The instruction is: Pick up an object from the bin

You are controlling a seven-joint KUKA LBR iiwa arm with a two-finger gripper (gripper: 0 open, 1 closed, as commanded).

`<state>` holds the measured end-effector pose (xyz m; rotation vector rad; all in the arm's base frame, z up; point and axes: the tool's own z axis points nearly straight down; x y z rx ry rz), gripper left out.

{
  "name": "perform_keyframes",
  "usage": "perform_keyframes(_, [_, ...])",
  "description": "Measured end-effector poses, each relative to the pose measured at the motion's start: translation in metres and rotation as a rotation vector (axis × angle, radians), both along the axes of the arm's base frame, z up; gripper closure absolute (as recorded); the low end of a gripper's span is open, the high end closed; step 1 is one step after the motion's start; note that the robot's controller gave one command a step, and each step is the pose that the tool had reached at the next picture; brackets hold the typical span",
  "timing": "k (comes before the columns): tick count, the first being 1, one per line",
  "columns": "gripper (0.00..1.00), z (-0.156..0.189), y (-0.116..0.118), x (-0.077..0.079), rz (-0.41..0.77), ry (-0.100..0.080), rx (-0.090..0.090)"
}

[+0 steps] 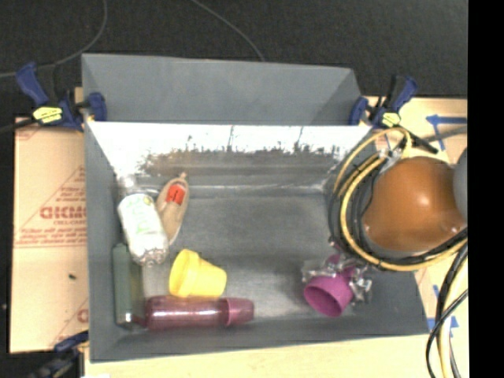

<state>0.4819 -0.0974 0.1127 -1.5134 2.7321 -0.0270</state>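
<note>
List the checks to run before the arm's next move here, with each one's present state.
1. End effector is at a thing: ok. It is at the purple cup, at the lower right of the bin.
2. Cup is actually held: cannot tell.
3. Cup is apart from other things: ok. Bare floor lies between it and the yellow cup.
4. Other things are out of the arm's way: ok. The white bottle and maroon tube lie at the left.
5. Cup is upright: not ok. It lies tipped.
</note>
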Motion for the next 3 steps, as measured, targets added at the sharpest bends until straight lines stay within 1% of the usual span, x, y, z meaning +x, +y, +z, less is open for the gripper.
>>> perform_keyframes(1, [1.0,0.018,0.0,0.001,-0.001,-0.003,-0.001])
perform_keyframes(3, [1.0,0.041,0.0,0.001,-0.003,-0.004,-0.001])
